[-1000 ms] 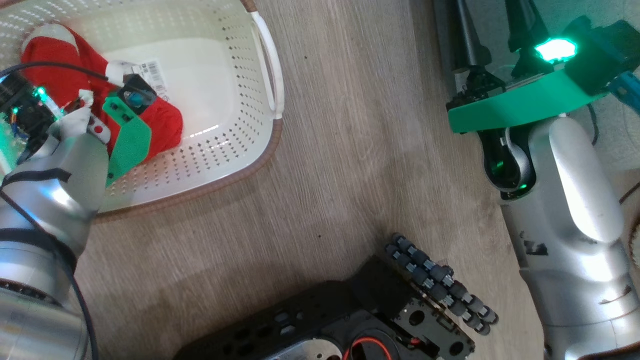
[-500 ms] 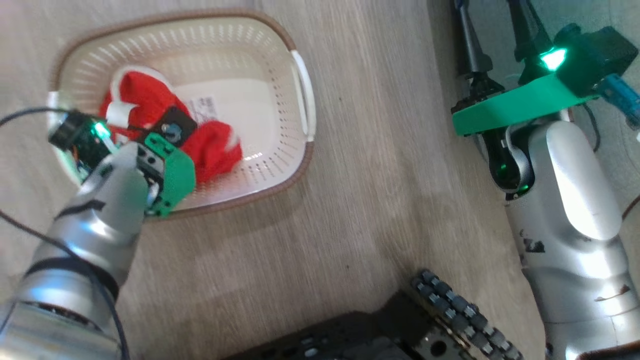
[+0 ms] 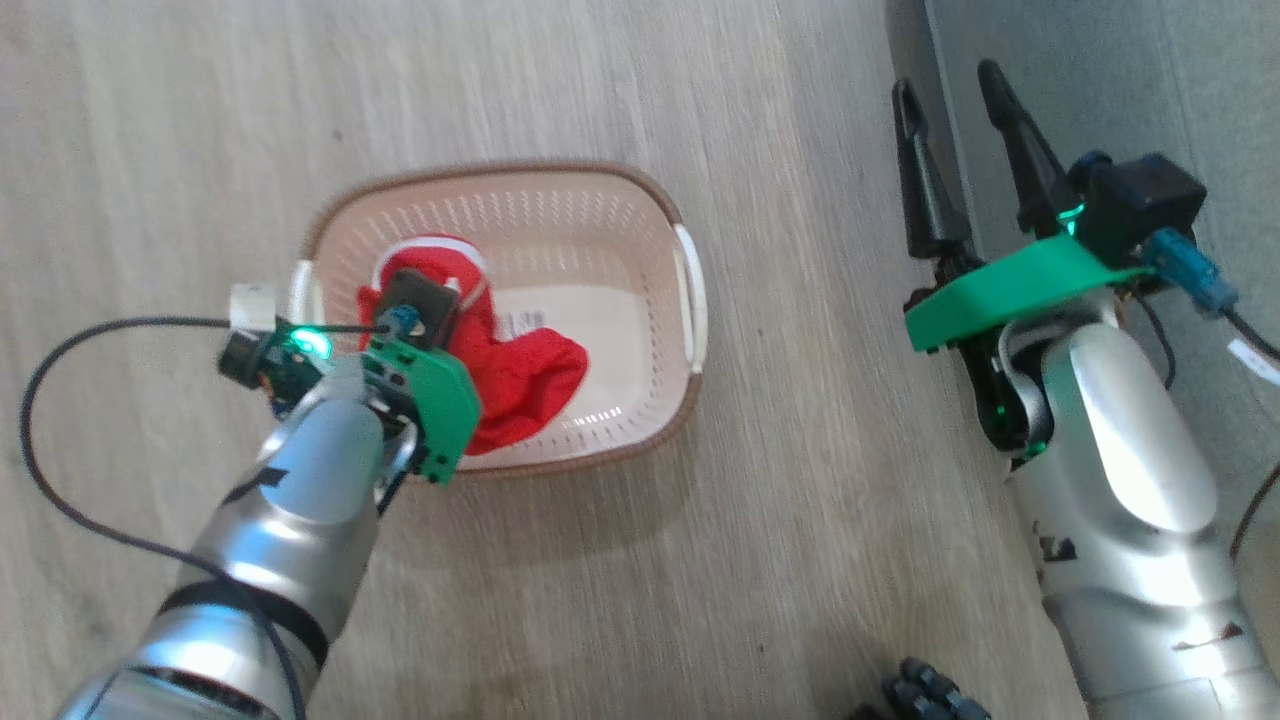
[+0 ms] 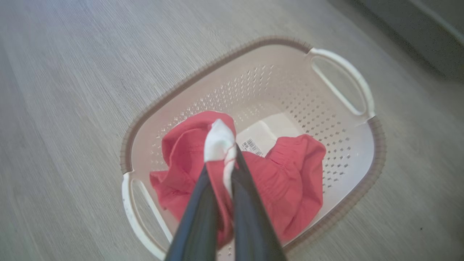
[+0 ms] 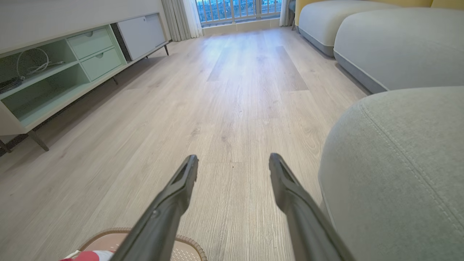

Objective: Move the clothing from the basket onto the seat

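Observation:
The cream perforated basket (image 3: pixel 600 182) with a brown rim (image 4: pixel 377 152) stands on the wood floor. Red clothing (image 3: pixel 525 375) lies bunched inside it. In the left wrist view my left gripper (image 4: pixel 222 165) is shut on a white-and-red fold of the clothing (image 4: pixel 290 174), drawn up above the basket floor. In the head view the green left wrist (image 3: pixel 430 400) hangs over the basket's left half and hides the fingers. My right gripper (image 3: pixel 950 95) stands open and holds nothing, beside the grey-green seat (image 3: pixel 1100 60). Its fingers (image 5: pixel 181 188) point along the floor, with the seat (image 5: pixel 398 170) at their right.
A low cabinet (image 5: pixel 72 61) with open shelves runs along the left wall. More grey upholstered pieces (image 5: pixel 398 47) stand beyond the seat. A black cable (image 3: pixel 40 440) loops off my left wrist. A roller wheel of my base (image 3: pixel 930 695) shows at the bottom edge.
The head camera has pulled up and back, so the basket looks smaller and whole. My left gripper stays shut on the clothing and has risen with a fold of it. The right gripper stays open.

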Robot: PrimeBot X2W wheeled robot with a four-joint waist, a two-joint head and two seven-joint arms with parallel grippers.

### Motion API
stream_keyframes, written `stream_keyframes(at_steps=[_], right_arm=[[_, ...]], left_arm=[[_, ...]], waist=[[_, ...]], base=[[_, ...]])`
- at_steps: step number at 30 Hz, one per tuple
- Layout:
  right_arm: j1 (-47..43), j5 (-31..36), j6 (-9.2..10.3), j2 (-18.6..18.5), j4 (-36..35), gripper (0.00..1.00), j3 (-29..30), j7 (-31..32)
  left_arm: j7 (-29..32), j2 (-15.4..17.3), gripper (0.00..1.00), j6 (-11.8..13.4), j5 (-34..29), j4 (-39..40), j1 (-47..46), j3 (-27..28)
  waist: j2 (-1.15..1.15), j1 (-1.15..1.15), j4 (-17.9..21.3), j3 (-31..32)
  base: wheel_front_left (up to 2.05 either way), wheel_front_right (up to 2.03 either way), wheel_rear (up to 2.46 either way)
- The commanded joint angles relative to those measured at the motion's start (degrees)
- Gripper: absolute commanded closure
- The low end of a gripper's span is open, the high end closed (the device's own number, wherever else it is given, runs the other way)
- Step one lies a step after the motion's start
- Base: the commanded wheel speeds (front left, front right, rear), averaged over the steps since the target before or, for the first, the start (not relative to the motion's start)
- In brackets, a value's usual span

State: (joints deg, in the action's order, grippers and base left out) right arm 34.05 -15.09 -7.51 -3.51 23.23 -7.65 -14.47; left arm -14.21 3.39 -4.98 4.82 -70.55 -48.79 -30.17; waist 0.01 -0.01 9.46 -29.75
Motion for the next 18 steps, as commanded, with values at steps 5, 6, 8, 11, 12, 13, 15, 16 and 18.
stream_keyframes(at_steps=[5,6,8,11,12,13,15,16,18], right_arm=[[-3.37,1.6,0.02,0.63,-0.06,0.0,0.08,-0.52],[-3.94,1.86,0.02,0.63,0.31,0.0,0.15,-0.52],[-5.04,2.26,0.02,0.63,1.09,0.0,0.31,-0.52],[-6.63,2.66,0.02,0.61,2.16,0.0,0.2,-0.52],[-7.1,2.69,0.02,0.58,2.48,0.0,0.17,-0.52],[-7.56,2.69,0.02,0.55,2.79,0.0,0.08,-0.52],[-8.5,2.4,0.02,0.55,3.32,0.0,-0.18,-0.52],[-8.94,2.1,0.02,0.55,3.54,0.0,-0.3,-0.52],[-9.86,1.82,0.02,0.56,3.99,0.0,-0.36,-0.52]], left_arm=[[-0.77,-0.13,1.0,-0.51,3.14,7.79,2.91,2.44],[-0.77,-0.24,1.0,-0.53,3.81,9.19,3.36,2.7],[-0.77,-0.38,1.0,-0.55,5.16,11.95,4.26,3.15],[-0.78,-0.47,1.0,-0.58,7.59,16.37,5.78,3.68],[-0.78,-0.48,1.0,-0.56,8.47,18.1,6.29,3.65],[-0.78,-0.48,1.0,-0.51,9.3,19.75,6.8,3.56],[-0.78,-0.49,1.0,-0.23,10.78,22.9,7.68,3.31],[-0.78,-0.49,1.0,-0.05,11.37,24.38,8.04,3.17],[-0.78,-0.5,1.0,0.39,12.46,27.35,8.62,2.83]], waist=[[-0.01,0.01,-4.36,7.86],[-0.01,0.01,-4.72,8.82],[-0.01,0.01,-5.42,10.87],[-0.01,0.01,-6.28,13.76],[-0.01,0.01,-6.52,14.55],[-0.01,0.01,-6.73,15.37],[-0.01,0.01,-7.08,16.91],[-0.01,0.01,-7.21,17.61],[-0.01,0.01,-7.49,19.0]], base=[[0.0,0.0,0.0],[0.0,0.0,0.0],[0.0,0.0,0.0],[0.0,0.0,0.0],[0.0,0.0,0.0],[0.0,0.0,0.0],[0.0,0.0,0.0],[0.0,0.0,0.0],[0.0,0.0,0.0]])
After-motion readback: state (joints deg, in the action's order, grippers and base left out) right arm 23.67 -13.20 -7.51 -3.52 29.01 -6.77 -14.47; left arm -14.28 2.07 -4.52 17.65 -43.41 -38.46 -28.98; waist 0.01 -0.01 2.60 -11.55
